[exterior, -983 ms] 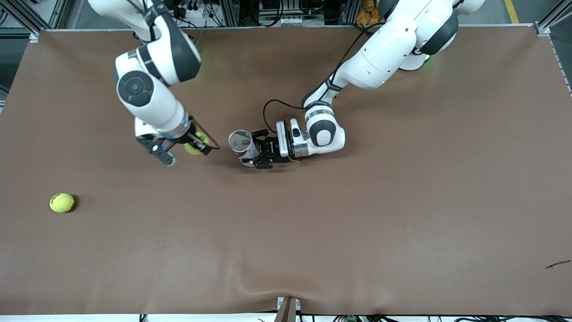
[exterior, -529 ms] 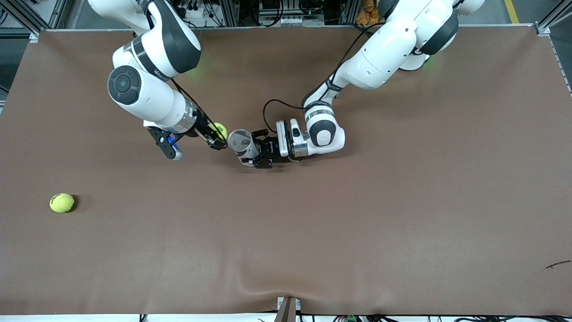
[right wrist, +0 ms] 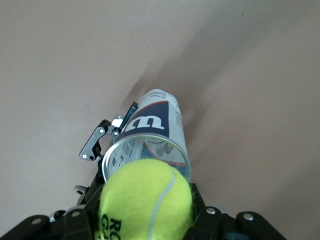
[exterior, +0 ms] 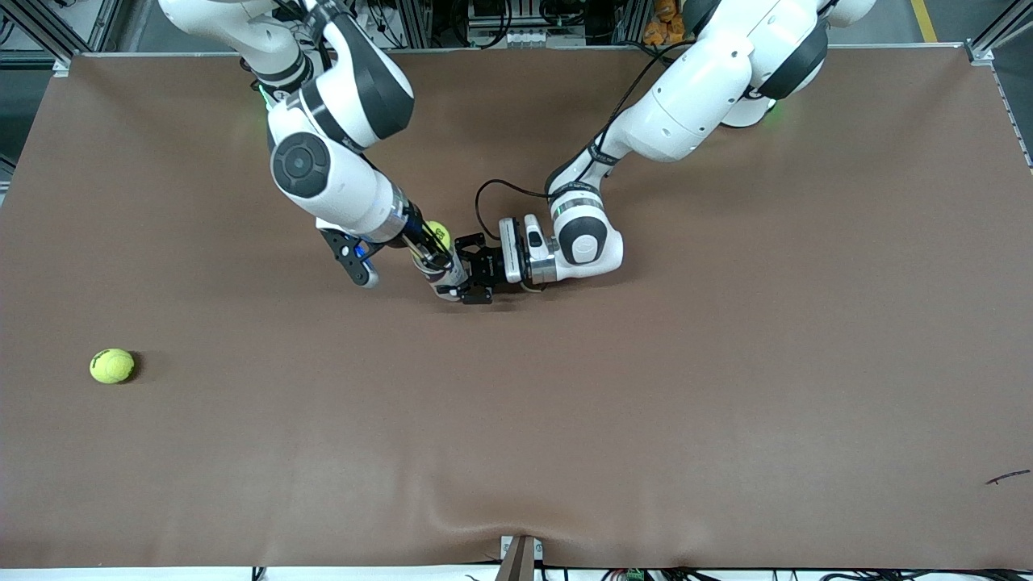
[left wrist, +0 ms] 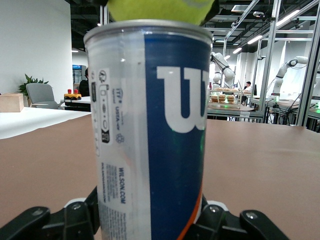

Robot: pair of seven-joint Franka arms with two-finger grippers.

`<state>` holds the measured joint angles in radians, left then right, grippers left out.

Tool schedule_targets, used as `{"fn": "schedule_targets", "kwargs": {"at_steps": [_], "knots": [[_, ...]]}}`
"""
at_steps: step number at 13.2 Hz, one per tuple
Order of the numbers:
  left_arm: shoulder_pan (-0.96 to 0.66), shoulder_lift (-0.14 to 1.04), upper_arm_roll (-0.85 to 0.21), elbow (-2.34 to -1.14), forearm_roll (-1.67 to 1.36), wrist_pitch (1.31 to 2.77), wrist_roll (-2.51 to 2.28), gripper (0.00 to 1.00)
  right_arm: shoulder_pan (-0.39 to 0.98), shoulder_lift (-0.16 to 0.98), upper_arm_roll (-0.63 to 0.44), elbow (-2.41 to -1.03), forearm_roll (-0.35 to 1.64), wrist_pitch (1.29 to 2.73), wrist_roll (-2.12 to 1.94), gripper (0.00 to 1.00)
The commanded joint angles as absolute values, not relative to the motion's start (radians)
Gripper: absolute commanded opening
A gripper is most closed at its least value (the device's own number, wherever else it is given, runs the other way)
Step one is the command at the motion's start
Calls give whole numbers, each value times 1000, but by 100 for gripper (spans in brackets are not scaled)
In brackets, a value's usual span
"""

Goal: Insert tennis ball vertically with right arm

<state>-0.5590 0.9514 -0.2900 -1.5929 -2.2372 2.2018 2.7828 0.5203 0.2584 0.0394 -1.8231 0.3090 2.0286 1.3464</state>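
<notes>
My left gripper (exterior: 470,270) is shut on a clear tennis ball can (exterior: 448,284) with a blue label, holding it upright on the brown table. In the left wrist view the can (left wrist: 150,130) fills the middle, with my left gripper (left wrist: 147,225) around its base. My right gripper (exterior: 432,248) is shut on a yellow tennis ball (exterior: 438,234) just over the can's open top. In the right wrist view the ball (right wrist: 145,200) sits in my right gripper (right wrist: 145,217) just above the can's open rim (right wrist: 150,145). The ball's underside shows in the left wrist view (left wrist: 160,9).
A second tennis ball (exterior: 111,365) lies on the table toward the right arm's end, nearer to the front camera. A small dark twig-like mark (exterior: 1007,477) lies toward the left arm's end. The brown table cover (exterior: 646,403) spreads wide around the can.
My right gripper has carried the tennis ball from the right arm's side to just over the can's open top. The left gripper and the can have not moved.
</notes>
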Motion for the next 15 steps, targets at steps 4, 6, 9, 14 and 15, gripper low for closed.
{"fn": "schedule_targets", "kwargs": {"at_steps": [4, 6, 9, 14, 15], "knots": [[-551, 974, -304, -1588, -2272, 2181, 3000, 68, 531, 293, 26, -1784, 316, 2013, 1368, 100], [-551, 974, -302, -1589, -2272, 2181, 3000, 68, 531, 293, 26, -1772, 316, 2006, 1385, 100], [-552, 976, -304, -1589, -2272, 2181, 3000, 68, 517, 285, 23, -1763, 308, 1999, 1378, 100], [-551, 976, -304, -1589, -2272, 2181, 3000, 68, 288, 282, -41, -1707, 140, 1798, 1110, 100], [-551, 976, -304, -1589, -2272, 2181, 2999, 68, 193, 287, -40, -1706, 140, 1798, 1012, 100]]}}
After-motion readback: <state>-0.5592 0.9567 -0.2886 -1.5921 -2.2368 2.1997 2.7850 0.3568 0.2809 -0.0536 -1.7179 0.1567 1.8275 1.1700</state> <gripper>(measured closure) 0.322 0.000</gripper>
